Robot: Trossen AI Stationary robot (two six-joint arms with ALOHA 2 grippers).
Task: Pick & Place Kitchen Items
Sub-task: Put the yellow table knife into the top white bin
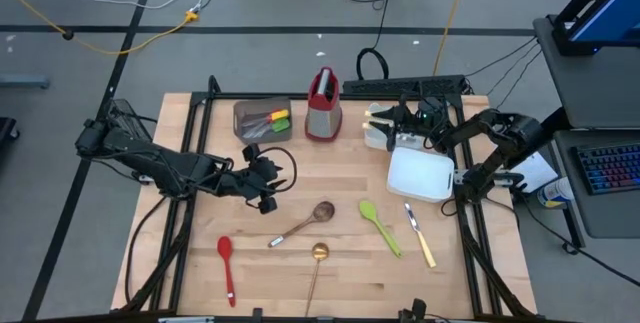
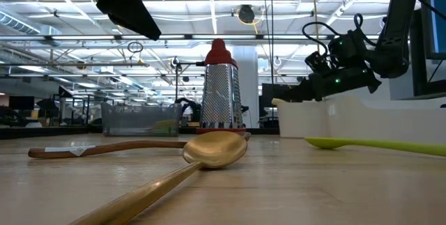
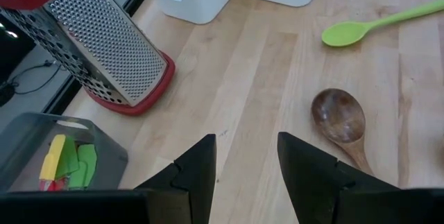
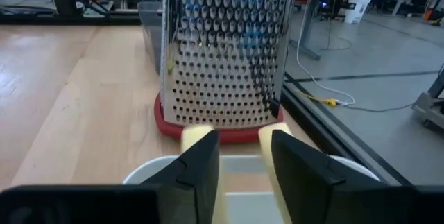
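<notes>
My left end effector hovers over the bench with its fingers parted and nothing between them, near the wooden spoon. My right end effector sits at the far right, over the small white tray, fingers apart above yellow handles (I cannot tell whether it touches them). On the near bench lie a red spoon, gold spoon, green spoon and yellow-handled knife. Other utensils sit in the grey bin beside the grater
</notes>
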